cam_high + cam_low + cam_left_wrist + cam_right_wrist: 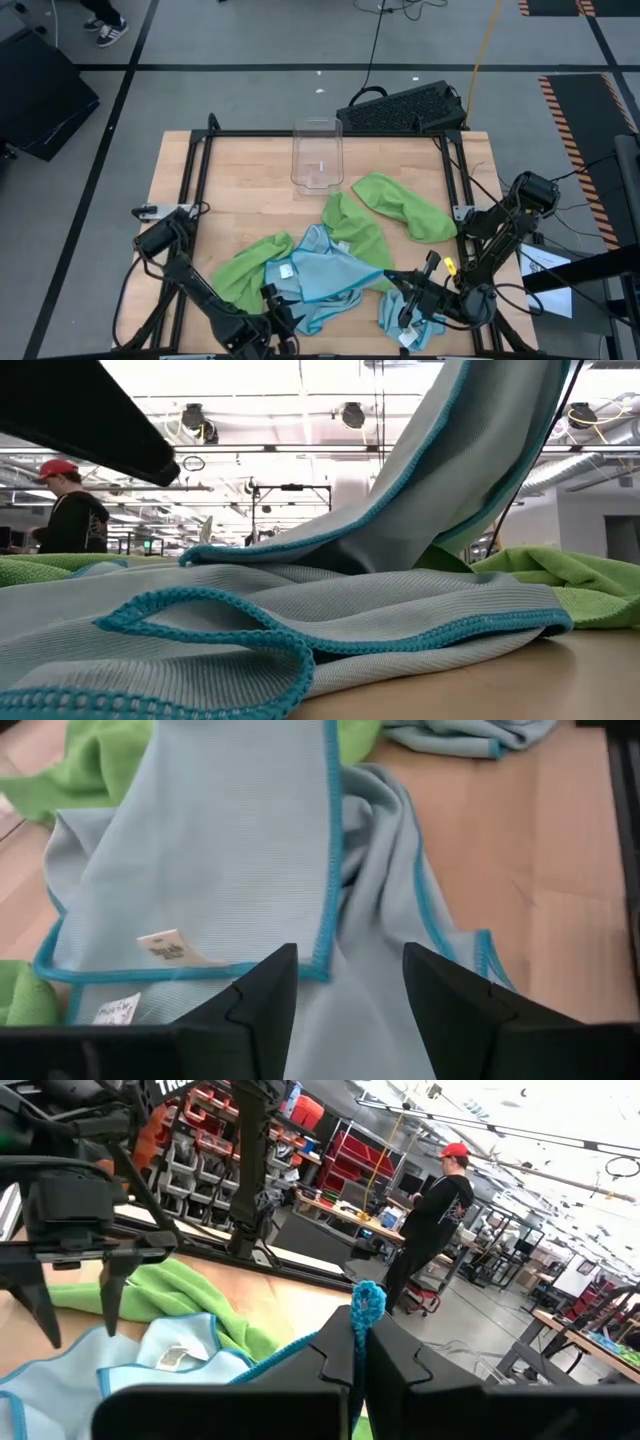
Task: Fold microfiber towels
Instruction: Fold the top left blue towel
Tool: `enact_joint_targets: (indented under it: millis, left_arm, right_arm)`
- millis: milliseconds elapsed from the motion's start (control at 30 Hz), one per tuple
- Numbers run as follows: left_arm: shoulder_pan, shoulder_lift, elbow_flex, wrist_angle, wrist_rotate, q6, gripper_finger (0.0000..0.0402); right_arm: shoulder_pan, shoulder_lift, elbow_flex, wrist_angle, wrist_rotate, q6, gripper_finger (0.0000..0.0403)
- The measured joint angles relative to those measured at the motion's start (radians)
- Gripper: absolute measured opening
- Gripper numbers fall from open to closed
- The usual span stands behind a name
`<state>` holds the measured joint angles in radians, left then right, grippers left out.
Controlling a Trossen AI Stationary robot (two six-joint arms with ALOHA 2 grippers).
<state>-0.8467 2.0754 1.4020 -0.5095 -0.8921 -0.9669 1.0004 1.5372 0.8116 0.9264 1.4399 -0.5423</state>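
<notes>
The landmark here is the clear plastic bin [317,155], standing upright toward the far middle of the wooden surface [240,190].

On the near side of the bin, a light blue towel [325,275] lies partly spread, its teal edging showing and two small white tags [170,948] near one hem. The left hand [275,325] sits at the near edge of the surface, well away from the bin, over this towel's near hem. Its two dark fingers [265,1005] stand apart with blue cloth lying between and beneath them; they do not pinch it.

The right hand [405,300] is also on the near side of the bin, off toward the right arm's side. Its fingers are pressed tight together on a teal-edged corner of the light blue towel [368,1305], and the cloth rises from the surface toward it, as the low view shows with a lifted sheet [470,460] above the flat folds.

A second, crumpled blue cloth [415,318] lies under the right hand. Lime green towels surround the blue one: one just beside the bin toward the right arm [405,205], one between the bin and the blue towel [355,230], and one farther from the bin toward the left arm [245,270].

A person in a red cap [435,1210] stands in the room beyond.
</notes>
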Motion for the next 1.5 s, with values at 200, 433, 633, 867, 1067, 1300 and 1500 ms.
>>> enact_joint_targets:
  millis: [200,433,633,867,1067,1300,1500]
  left_arm:
    - [0.028,0.0,-0.049,0.107,-0.006,0.083,0.0186]
    - [0.04,0.0,-0.105,0.195,-0.017,0.26,0.0187]
    - [0.057,0.0,-0.15,0.194,-0.01,0.217,0.0187]
    - [0.063,0.0,-0.154,0.193,-0.019,0.224,0.0178]
    - [0.063,0.0,-0.154,0.142,-0.032,0.229,0.0102]
    - [0.059,0.0,-0.154,0.176,-0.061,0.28,0.0011]
    - [0.058,-0.042,-0.155,0.205,-0.058,0.285,0.0014]
  right_arm:
    - [0.0,0.0,0.0,0.0,0.0,0.03,0.0002]
    - [0.0,0.0,0.0,0.003,0.0,0.032,0.0002]
    - [0.0,0.0,0.0,0.003,-0.001,0.032,0.0002]
    - [0.0,0.0,0.0,0.003,-0.001,0.032,0.0002]
    - [0.0,0.0,0.0,0.003,-0.001,0.033,0.0002]
    - [0.0,0.0,0.0,0.003,-0.001,0.033,0.0002]
    - [-0.014,0.0,-0.001,-0.047,0.0,0.033,0.0002]
